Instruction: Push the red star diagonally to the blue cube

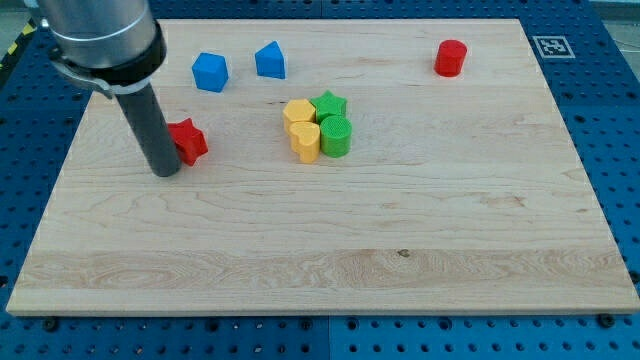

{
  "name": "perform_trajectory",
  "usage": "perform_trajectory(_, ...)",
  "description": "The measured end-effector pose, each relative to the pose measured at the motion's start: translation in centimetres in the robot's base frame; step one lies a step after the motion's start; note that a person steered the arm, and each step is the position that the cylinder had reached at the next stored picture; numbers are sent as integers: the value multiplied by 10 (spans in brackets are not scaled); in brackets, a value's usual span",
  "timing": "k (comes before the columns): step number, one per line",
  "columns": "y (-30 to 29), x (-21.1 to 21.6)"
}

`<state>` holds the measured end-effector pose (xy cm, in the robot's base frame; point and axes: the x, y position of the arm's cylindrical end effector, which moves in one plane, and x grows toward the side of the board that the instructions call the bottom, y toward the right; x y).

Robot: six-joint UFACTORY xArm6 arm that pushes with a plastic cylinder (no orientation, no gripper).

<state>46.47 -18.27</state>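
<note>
Touching red star (188, 139) — my tip (165, 172) sits at its left, blue cube (211, 72) above.

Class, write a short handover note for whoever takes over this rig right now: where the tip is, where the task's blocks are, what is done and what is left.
My tip: on the board, touching or almost touching the red star's lower-left side.
Blue cube: toward the view's top, up and slightly right of the star, clearly apart from it.
A second blue block with a peaked top sits just right of the cube; do not confuse them.
Done: tip is placed behind the star.
Left: push the star diagonally up-right to the cube.
</note>
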Motion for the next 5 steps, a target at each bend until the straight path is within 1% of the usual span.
perform_trajectory(1, 21, 15)
perform_trajectory(2, 55, 28)
perform_trajectory(3, 62, 8)
perform_trajectory(4, 52, -24)
perform_trajectory(5, 21, -33)
